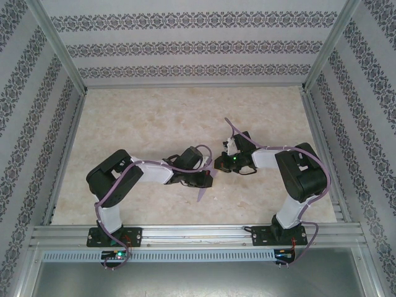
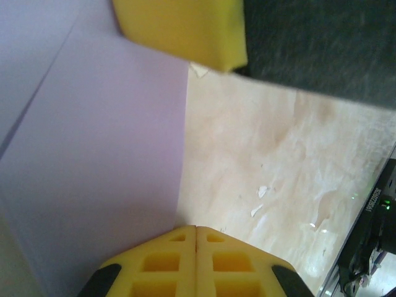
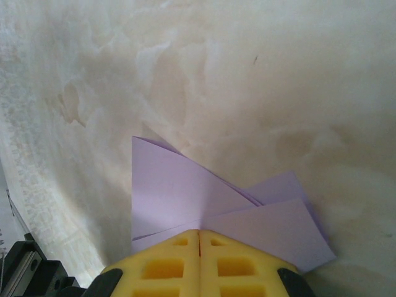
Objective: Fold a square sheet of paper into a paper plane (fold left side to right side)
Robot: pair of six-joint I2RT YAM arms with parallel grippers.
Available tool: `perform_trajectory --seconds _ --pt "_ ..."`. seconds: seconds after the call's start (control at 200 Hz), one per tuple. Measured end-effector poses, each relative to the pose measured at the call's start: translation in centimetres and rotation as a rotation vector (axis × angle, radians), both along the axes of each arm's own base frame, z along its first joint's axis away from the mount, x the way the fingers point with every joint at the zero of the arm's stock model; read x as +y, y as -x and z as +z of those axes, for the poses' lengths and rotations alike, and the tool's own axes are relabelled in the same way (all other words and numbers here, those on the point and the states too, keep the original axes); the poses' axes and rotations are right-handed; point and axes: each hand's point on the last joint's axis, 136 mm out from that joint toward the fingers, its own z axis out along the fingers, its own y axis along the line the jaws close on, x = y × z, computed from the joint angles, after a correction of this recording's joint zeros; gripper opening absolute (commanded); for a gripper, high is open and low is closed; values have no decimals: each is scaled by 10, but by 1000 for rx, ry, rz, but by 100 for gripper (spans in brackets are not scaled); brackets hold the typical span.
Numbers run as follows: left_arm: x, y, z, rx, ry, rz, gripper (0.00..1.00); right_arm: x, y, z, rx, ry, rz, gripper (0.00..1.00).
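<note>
The sheet of paper is lavender and folded into overlapping creased flaps. It fans out to both sides of my right gripper, which is shut on it just above the table. In the top view a pointed piece of the paper hangs below the two grippers, which meet at mid table: left gripper, right gripper. In the left wrist view the paper covers the left half. Its straight edge runs down to my shut left gripper; whether that gripper pinches it is hidden. The right gripper's yellow finger sits at the top.
The pale marbled table stretches open behind and beside the arms. Patterned walls enclose it on three sides. An aluminium rail carrying both arm bases runs along the near edge. Small white flecks lie on the table.
</note>
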Motion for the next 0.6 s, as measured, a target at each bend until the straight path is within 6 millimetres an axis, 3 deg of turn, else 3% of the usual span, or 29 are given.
perform_trajectory --seconds 0.6 --pt "30 50 2 51 -30 -66 6 -1 -1 0 0 18 14 0"
